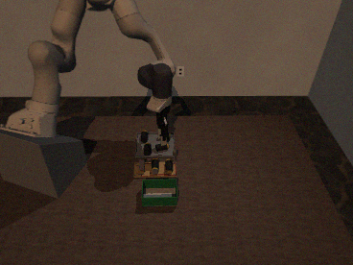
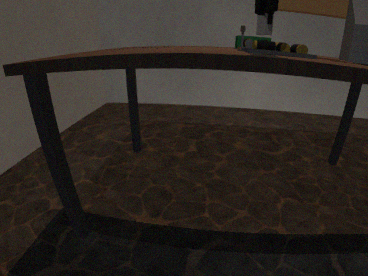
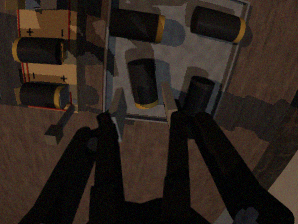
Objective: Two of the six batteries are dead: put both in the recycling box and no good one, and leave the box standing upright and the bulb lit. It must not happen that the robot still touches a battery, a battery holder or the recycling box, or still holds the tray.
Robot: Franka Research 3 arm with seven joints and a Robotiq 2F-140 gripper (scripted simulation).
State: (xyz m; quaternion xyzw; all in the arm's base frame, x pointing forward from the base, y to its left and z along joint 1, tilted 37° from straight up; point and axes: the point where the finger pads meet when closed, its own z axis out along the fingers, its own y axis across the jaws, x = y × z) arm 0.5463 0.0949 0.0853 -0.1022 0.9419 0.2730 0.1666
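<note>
My gripper (image 1: 164,142) (image 2: 264,32) (image 3: 143,95) is partly open and empty, just above a dark battery (image 1: 162,148) (image 3: 142,80) with a gold end on the grey tray (image 3: 182,60). Two batteries, one nearer the holder (image 1: 148,149) (image 3: 132,25) and one farther away (image 1: 144,137) (image 3: 215,23), lie on the tray. A fourth battery (image 3: 201,90) is beside the right finger, partly hidden by it. Two batteries (image 1: 154,166) (image 3: 38,50) (image 1: 169,166) (image 3: 40,95) sit in the tan holder (image 3: 45,21). The green box (image 1: 159,202) (image 2: 239,41) stands upright. I cannot make out a lit bulb.
A small post with a block (image 3: 54,134) (image 2: 243,30) stands beside the holder. The holder lies between tray and box. The arm's grey pedestal (image 1: 62,163) is at the left in the top view. The scene is dim, with arm shadows across the table.
</note>
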